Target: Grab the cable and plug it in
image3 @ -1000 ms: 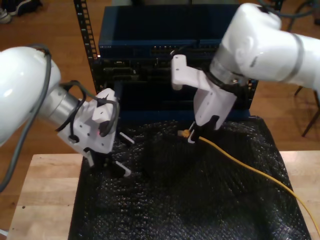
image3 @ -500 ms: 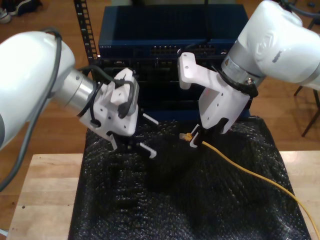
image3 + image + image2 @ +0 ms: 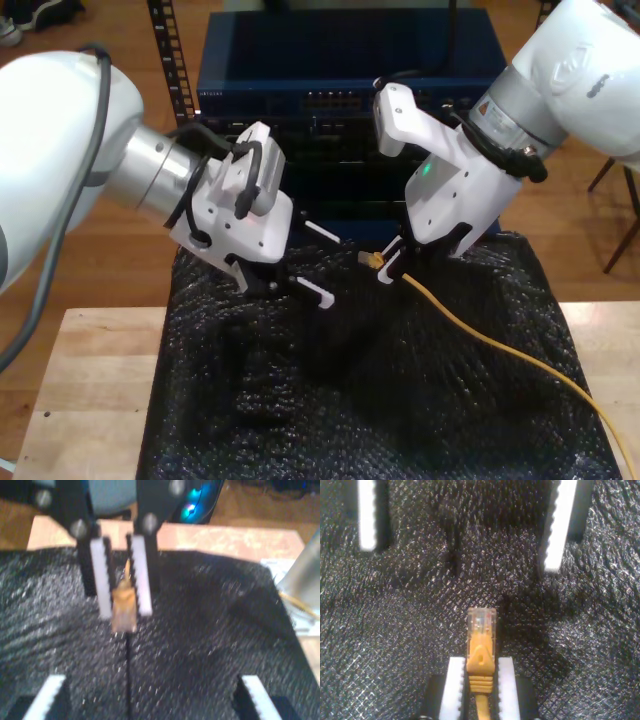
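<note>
Above the crinkled black bubble-wrap mat (image 3: 380, 400), my second gripper (image 3: 476, 687) clamps the thin yellow-orange network cable (image 3: 500, 340); my first gripper (image 3: 318, 268), at its nine o'clock in the exterior view, gapes apart.

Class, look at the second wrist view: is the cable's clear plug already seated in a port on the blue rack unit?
No. The clear plug of the cable sticks out free beyond my second tool, with just black bubble wrap behind it.

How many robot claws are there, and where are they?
2. My first gripper hangs open over the black mat at the exterior view's left; my second gripper at its right pinches the cable behind its plug.
</note>
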{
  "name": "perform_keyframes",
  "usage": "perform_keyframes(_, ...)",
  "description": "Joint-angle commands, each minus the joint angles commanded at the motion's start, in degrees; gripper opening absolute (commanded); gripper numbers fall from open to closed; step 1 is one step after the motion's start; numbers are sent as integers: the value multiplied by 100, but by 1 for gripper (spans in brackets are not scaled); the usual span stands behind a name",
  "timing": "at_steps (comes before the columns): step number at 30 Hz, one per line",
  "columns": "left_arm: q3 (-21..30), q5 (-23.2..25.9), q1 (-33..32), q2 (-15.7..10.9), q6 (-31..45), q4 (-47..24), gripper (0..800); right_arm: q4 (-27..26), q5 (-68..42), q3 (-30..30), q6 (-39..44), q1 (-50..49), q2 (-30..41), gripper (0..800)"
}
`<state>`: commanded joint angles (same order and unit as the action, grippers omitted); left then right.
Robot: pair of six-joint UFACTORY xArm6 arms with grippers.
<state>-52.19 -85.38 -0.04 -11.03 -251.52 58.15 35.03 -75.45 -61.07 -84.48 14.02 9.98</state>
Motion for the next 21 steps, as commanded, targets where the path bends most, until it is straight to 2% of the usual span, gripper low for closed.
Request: perform_keyframes(21,9,-88,0,0,105,264,578,123,-18,0,-35,53,44,6)
